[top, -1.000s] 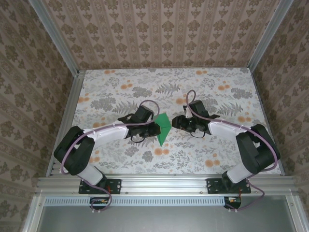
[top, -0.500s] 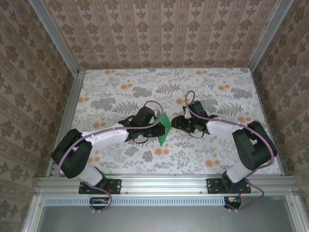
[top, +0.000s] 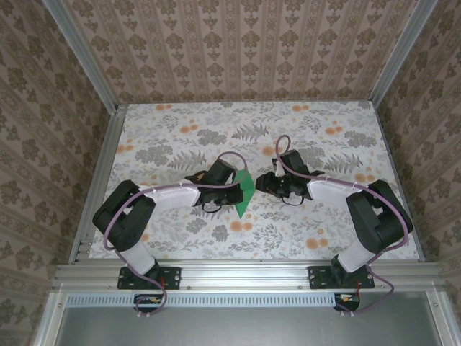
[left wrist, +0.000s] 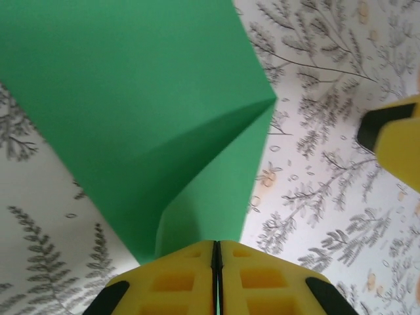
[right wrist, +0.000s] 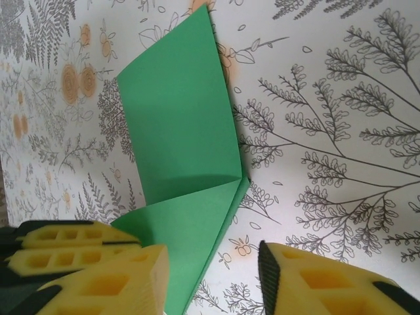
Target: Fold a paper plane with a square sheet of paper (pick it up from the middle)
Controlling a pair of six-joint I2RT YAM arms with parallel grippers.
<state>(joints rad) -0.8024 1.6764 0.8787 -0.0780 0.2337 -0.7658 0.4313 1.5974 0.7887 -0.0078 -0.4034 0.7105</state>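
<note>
Centrally in the top view, just below the middle of the frame, the square sheet of paper [top: 245,193] lies folded over along a crease on the flowered table [top: 180,137], with the two arms reaching it from left and right. At the bottom edge of the left wrist view, the left gripper [left wrist: 216,262] has its yellow fingers pressed together on the paper's near edge, pinching it. The right gripper [right wrist: 211,256] stands with its jaws apart at the bottom of its own view, the paper's lower corner reaching into the gap unsqueezed.
</note>
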